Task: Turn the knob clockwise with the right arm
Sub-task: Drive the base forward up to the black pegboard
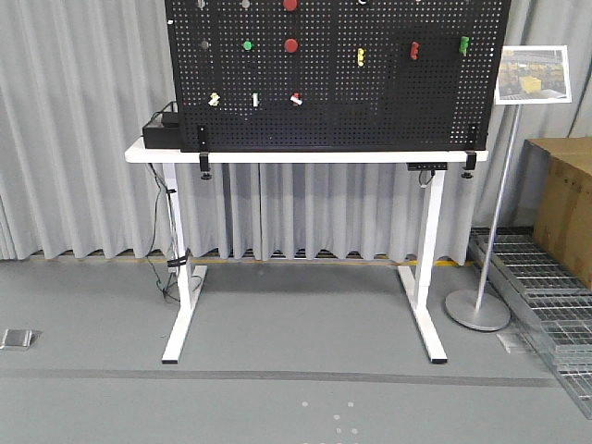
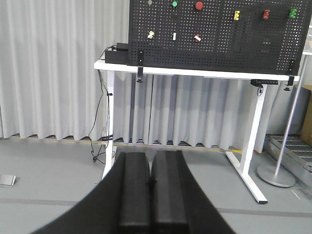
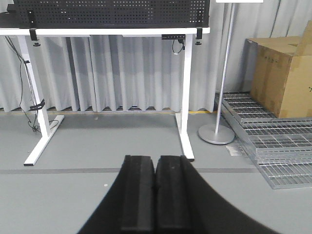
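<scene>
Low in each wrist view, the right gripper (image 3: 155,195) and left gripper (image 2: 151,195) are sitting fully closed, gripping nothing. The red knob (image 1: 290,44) is hanging on the pegboard (image 1: 370,111), well apart from both.

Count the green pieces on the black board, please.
2. One round green button on the board's left half; one green block near its right edge. The board's top is out of frame, so more may be hidden.

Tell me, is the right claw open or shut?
Shut: the right gripper has both black fingers pressed together, nothing between them.
</scene>
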